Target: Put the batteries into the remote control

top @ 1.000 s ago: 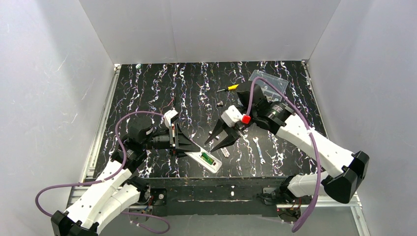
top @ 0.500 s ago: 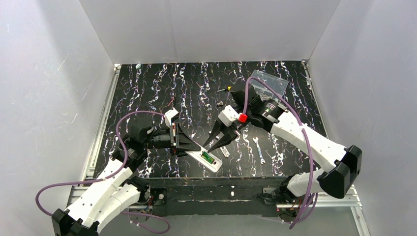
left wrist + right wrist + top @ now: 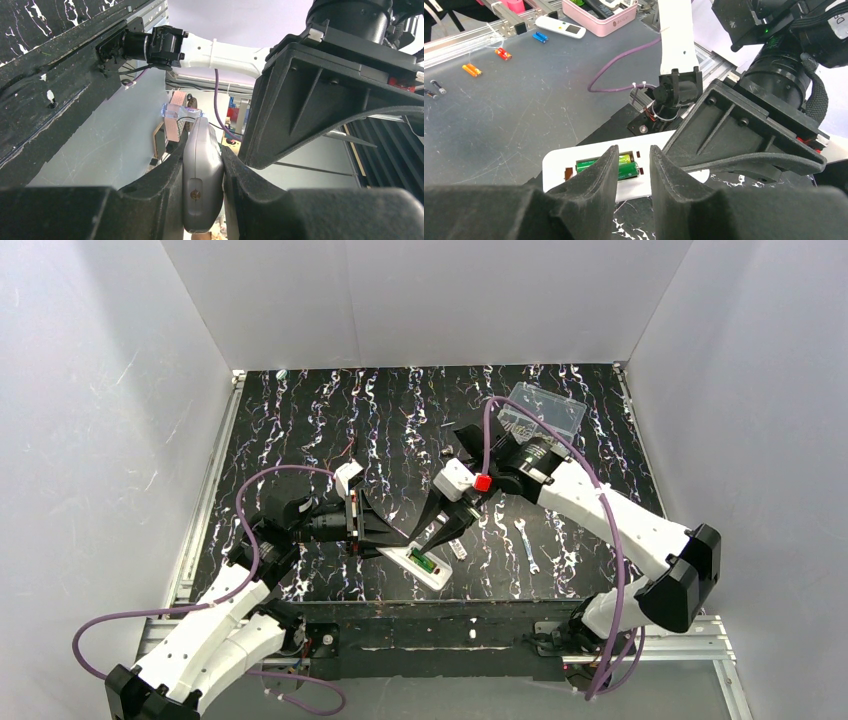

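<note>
Near the table's [image 3: 300, 420] front edge, left pincer [image 3: 385, 537] is clamped on one end of the remote control [image 3: 425, 568]. Long axis runs diagonally off toward front-right. The green batteries [image 3: 628, 169] lie in its open back. Right pincer [image 3: 441, 536] hangs directly above them, jaws part-spread, nothing held. Right arm is nearer, so the next move looks like a straight-down press. Can't tell if they're seated.

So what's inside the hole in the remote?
Green batteries lie in the open slot of the remote. The right tool covers part of them, so how well they sit is hidden.
</note>
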